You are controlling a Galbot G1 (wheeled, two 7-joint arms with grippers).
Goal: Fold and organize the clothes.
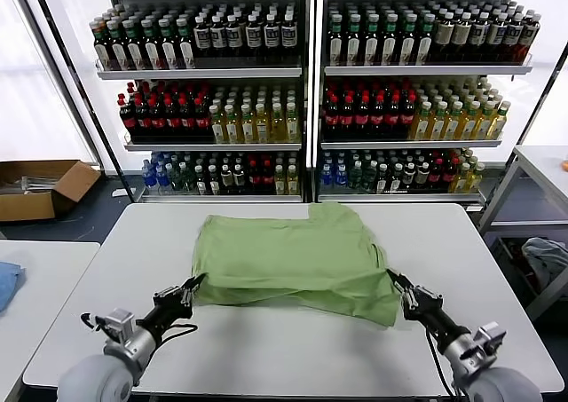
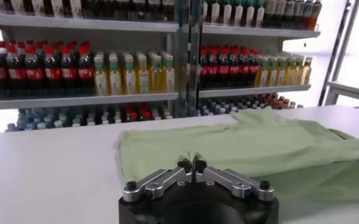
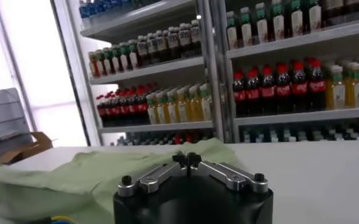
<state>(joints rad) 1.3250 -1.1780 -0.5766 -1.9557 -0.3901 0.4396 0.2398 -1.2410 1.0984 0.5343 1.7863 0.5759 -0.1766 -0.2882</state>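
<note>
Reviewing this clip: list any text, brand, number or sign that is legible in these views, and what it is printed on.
No text can be read in any view.
Bottles on the shelves: labels too small and blurred to read.
Green polo shirt: no print or logo shows on the side facing up.
Cardboard box: no readable marking.
Left gripper and right gripper: no lettering visible.
</note>
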